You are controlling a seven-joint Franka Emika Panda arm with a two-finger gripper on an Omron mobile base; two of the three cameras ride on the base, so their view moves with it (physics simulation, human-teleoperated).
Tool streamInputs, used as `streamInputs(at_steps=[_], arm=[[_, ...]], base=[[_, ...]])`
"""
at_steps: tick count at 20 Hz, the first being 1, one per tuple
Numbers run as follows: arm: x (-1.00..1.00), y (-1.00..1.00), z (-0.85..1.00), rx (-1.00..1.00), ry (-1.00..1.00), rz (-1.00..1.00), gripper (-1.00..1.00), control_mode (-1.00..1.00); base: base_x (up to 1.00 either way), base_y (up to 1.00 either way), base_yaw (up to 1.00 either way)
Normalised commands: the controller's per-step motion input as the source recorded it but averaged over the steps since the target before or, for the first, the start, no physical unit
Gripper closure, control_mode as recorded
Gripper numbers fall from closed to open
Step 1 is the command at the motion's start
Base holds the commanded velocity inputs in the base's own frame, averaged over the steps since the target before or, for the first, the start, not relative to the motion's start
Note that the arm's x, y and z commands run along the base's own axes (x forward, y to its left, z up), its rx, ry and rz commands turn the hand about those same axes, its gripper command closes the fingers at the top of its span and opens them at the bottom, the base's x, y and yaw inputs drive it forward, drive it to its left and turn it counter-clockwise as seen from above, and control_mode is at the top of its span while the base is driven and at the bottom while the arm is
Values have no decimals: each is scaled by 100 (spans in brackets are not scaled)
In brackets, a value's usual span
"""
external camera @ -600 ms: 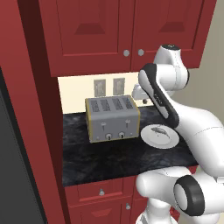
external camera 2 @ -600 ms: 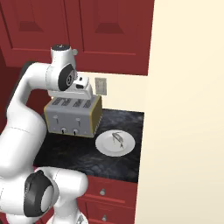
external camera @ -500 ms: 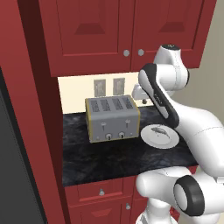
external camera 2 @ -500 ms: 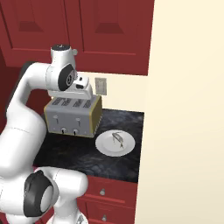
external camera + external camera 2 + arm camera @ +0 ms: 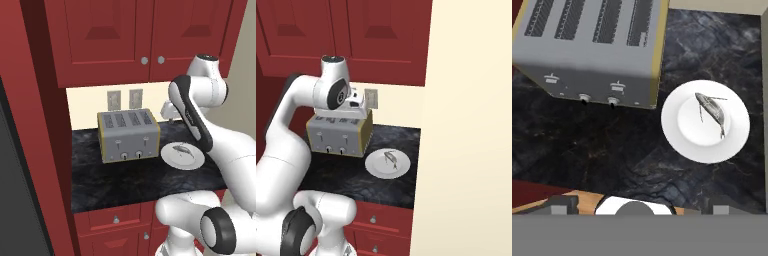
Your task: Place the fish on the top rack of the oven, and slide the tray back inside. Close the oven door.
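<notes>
My gripper [image 5: 357, 100] hangs high above the counter; I cannot tell how far its jaws are parted, and it holds nothing. The fish [image 5: 711, 111] lies on the white plate [image 5: 682, 140] near the counter's [image 5: 587, 155] right edge. Descending off-centre, I risk knocking the plate or pinching only the slim fish's tail.

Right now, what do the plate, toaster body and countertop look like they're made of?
Plate: looks like glazed ceramic, plain white with a smooth, even surface. Toaster: seems brushed metal, matte silver-grey panels with brass-coloured side trim. Countertop: likely polished stone such as marble or granite, black with pale veining. All of it is rendered, so these are guesses from colour and texture.
</notes>
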Motion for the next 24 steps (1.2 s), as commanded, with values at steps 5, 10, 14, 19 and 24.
streamInputs(at_steps=[5, 10, 14, 19, 24], arm=[[-7, -25, -19, -2, 0, 18, -100, -100], [0, -30, -41, -7, 2, 20, -100, -100], [6, -42, -53, -6, 1, 17, -100, -100], [12, -36, -58, 0, 0, 10, -100, -100], [33, -2, -55, -6, 6, 4, -100, -100]], base=[[0, 0, 0], [0, 0, 0], [0, 0, 0], [0, 0, 0], [0, 0, 0]])
